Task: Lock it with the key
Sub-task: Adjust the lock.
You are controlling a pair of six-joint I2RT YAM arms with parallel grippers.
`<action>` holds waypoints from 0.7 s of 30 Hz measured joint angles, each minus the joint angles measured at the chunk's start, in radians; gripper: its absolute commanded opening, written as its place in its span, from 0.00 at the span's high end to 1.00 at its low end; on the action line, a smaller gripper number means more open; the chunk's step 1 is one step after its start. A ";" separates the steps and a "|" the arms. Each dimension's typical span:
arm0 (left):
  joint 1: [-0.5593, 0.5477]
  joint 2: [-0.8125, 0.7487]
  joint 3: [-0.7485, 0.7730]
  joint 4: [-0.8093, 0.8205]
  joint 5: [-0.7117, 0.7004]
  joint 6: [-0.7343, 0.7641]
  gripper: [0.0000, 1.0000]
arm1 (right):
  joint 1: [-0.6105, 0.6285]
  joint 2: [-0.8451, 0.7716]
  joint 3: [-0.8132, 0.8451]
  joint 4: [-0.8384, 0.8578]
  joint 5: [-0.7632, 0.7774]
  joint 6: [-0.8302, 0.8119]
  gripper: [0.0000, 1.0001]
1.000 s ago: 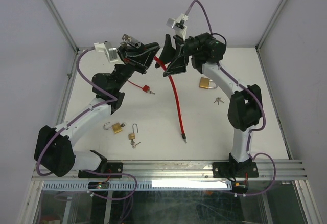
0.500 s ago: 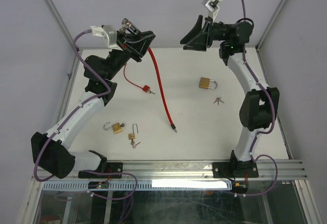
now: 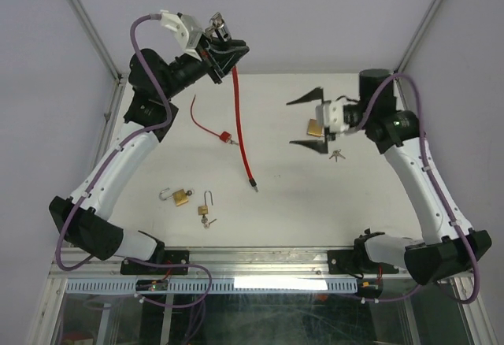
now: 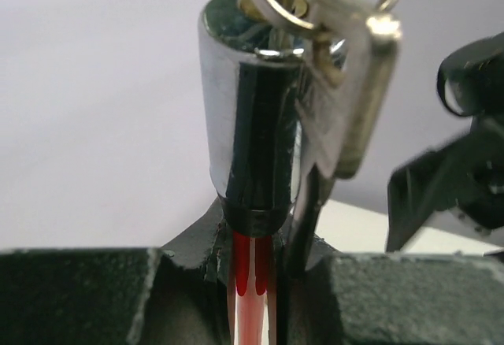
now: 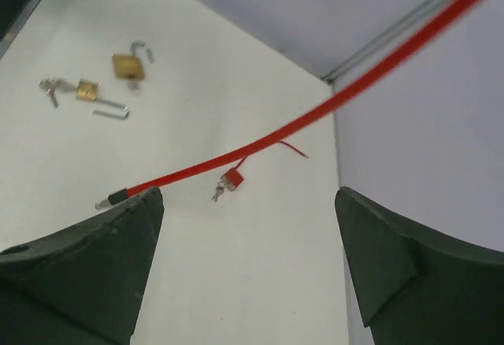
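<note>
Chrome lock barrel [image 4: 250, 109], key [image 4: 350, 93] dangling, red cable [image 3: 242, 136]

Up close, a shiny chrome cylindrical lock barrel [image 4: 250, 109] stands upright in the middle of the view. At its top end a brass-coloured face shows, and a silver key ring [image 4: 272, 2] passes through there, though the frame edge cuts it off. A flat silver key [image 4: 358, 101] hangs from the ring down the barrel's right side, touching it. Below the barrel's black collar, a red plastic-coated cable [image 4: 250, 306] runs straight down. The left pincer [image 4: 252, 278] is clamped on it, with rough dark fingers [image 4: 79, 298] on either side. To the right looms a blurred black shape [image 4: 457, 179] above a strip of pale surface [image 4: 354, 223]. Behind is a plain greyish-lilac wall [image 4: 94, 85].
</note>
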 measured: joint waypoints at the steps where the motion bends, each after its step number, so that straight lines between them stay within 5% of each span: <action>1: 0.000 0.008 0.002 -0.017 0.016 0.012 1.00 | 0.026 -0.016 -0.045 -0.082 0.014 -0.171 0.13; 7: 0.000 0.057 0.004 -0.121 0.086 0.065 1.00 | 0.243 0.029 -0.330 -0.308 0.208 -0.824 0.24; 13: 0.000 0.099 0.008 -0.184 0.116 0.083 1.00 | 0.340 0.116 -0.404 -0.266 0.380 -1.017 0.27; 21: 0.000 0.104 0.008 -0.195 0.136 0.093 1.00 | 0.435 0.209 -0.572 -0.067 0.482 -1.078 0.27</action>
